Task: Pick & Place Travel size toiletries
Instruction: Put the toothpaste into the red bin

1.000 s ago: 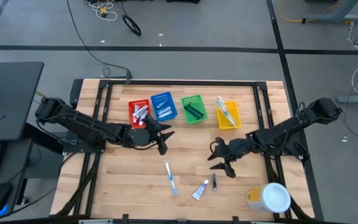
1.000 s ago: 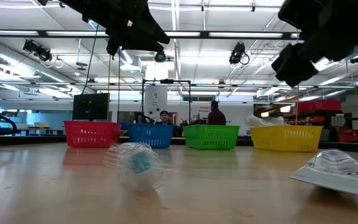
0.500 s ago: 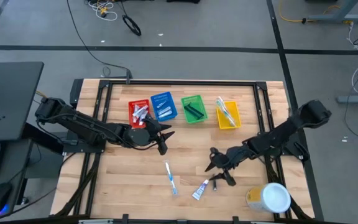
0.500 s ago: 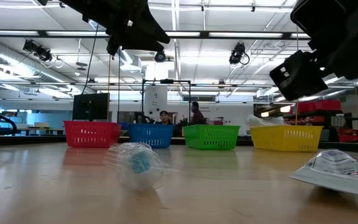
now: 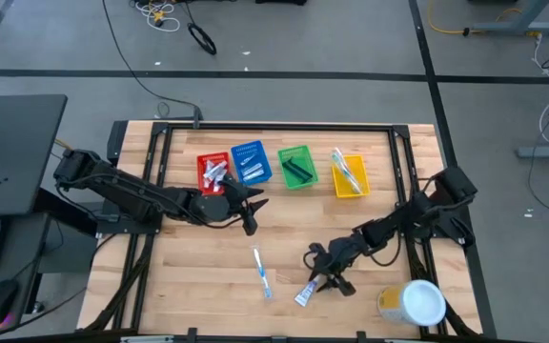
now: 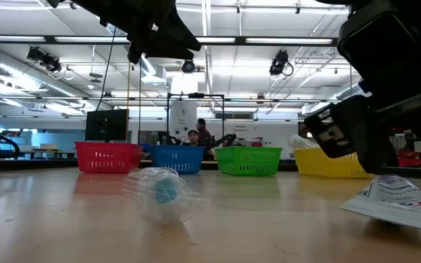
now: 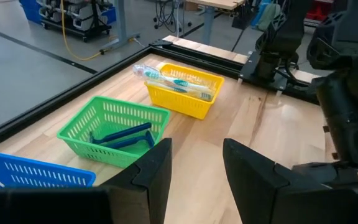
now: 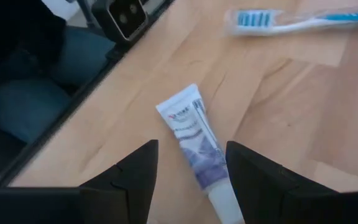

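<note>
Right pincer (image 8: pixel 185 163) astride toothpaste tube (image 8: pixel 194 138)

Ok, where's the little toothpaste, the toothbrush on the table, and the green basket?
toothpaste tube (image 8: pixel 194 146): right wrist view, middle of its printed body.
toothbrush (image 5: pixel 261 269): high view, middle of its handle.
green basket (image 7: pixel 82 129): left wrist view, its front mesh wall.

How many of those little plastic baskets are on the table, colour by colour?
Red basket: 1
Blue basket: 1
Green basket: 1
Yellow basket: 1
Total: 4
</note>
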Robot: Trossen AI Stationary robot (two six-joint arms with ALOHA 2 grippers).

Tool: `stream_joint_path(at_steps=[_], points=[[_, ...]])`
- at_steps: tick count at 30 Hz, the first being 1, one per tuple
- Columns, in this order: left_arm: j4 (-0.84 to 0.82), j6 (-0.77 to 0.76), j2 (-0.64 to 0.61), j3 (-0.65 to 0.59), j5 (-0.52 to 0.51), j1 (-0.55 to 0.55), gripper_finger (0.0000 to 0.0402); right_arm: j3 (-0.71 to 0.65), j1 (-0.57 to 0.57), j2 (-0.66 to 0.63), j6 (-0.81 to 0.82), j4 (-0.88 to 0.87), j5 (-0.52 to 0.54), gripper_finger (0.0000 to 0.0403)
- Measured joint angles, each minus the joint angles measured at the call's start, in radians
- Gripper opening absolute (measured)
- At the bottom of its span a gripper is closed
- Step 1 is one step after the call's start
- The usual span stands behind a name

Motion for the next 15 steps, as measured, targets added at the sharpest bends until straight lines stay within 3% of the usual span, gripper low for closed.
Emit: stream_joint_path(at_steps=[6, 10, 15], points=[[0.000, -0.007, 0.000, 0.000, 0.053, -0.001, 0.0153, 0.000, -0.021, -0.001, -0.043, -0.040, 0.054, 0.0197], [-0.001, -0.008, 0.000, 0.000, 0.083, 0.000, 0.0153, 0.003, -0.043, -0.002, 0.052, -0.142, 0.053, 0.0196], [-0.002, 0.007, 0.000, 0.000, 0.083, 0.000, 0.0153, 0.001, -0.032, -0.001, 0.016, -0.110, 0.064, 0.0193]])
